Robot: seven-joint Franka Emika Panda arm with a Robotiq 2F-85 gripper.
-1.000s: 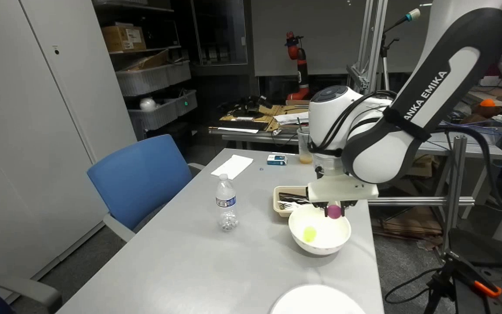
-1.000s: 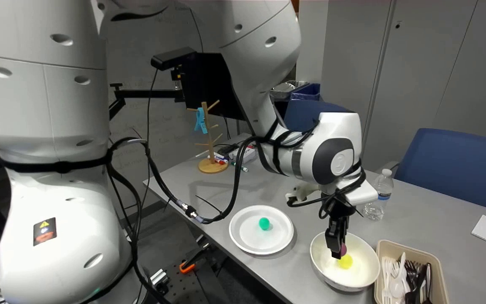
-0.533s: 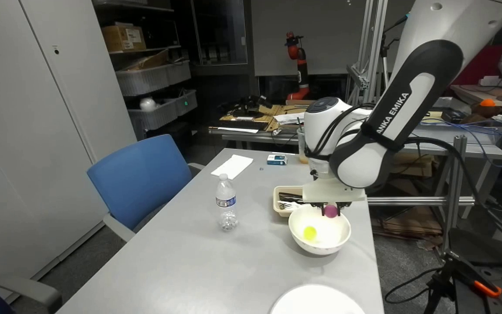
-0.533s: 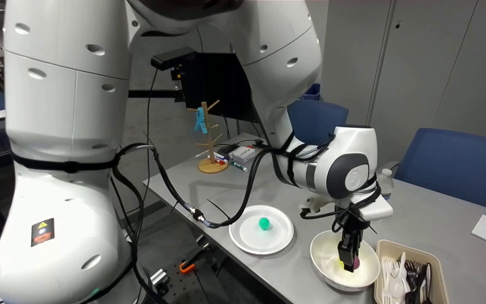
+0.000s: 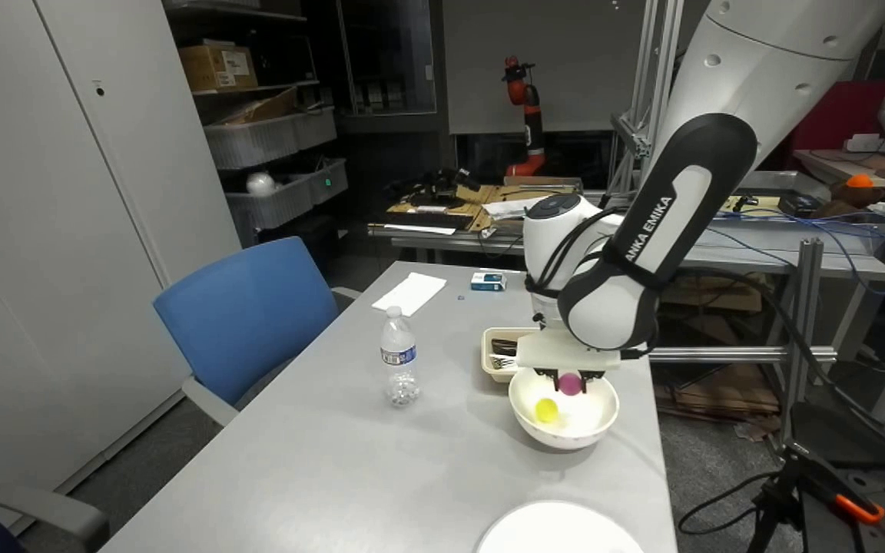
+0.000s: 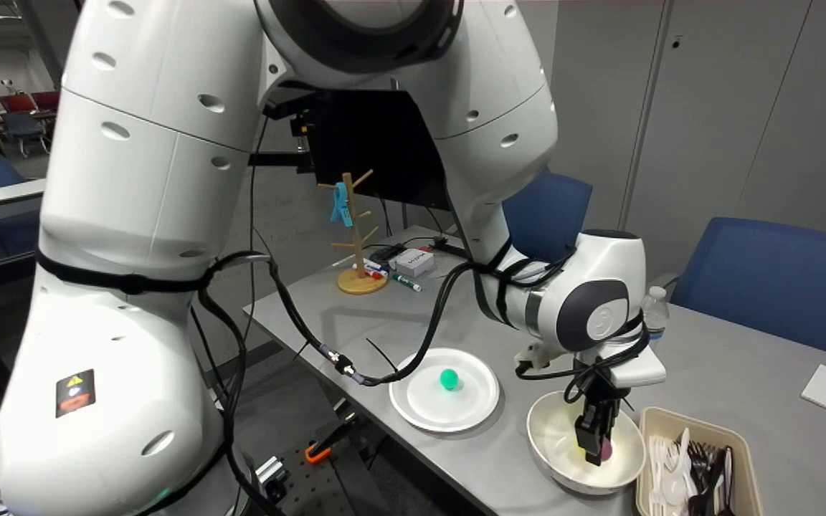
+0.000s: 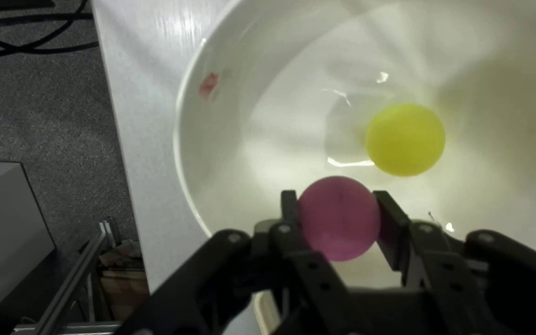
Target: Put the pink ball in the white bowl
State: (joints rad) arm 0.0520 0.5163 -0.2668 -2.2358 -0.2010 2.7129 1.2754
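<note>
The pink ball [image 7: 339, 217] is pinched between the two black fingers of my gripper [image 7: 335, 204] in the wrist view. The white bowl [image 7: 221, 153] lies beneath it. In both exterior views the gripper [image 5: 570, 389] points down over the bowl [image 5: 561, 439], with the pink ball [image 5: 569, 383] at about rim height, inside the bowl's outline. In an exterior view a finger partly hides the pink ball [image 6: 606, 450] above the bowl [image 6: 546, 455]. A yellow ball [image 7: 405, 139] rests on the bowl's floor, apart from the pink one.
A beige tray [image 6: 739, 459] of plastic cutlery stands close beside the bowl. A white plate [image 6: 413, 412] bearing a green ball [image 6: 449, 379] lies on the bowl's opposite side. A water bottle [image 5: 399, 361] stands on the table. The table edge [image 7: 119, 139] runs near the bowl.
My gripper has moved farther over the bowl and a little lower, with the pink ball still between its fingers. The bowl, yellow ball, plate and tray have not moved.
</note>
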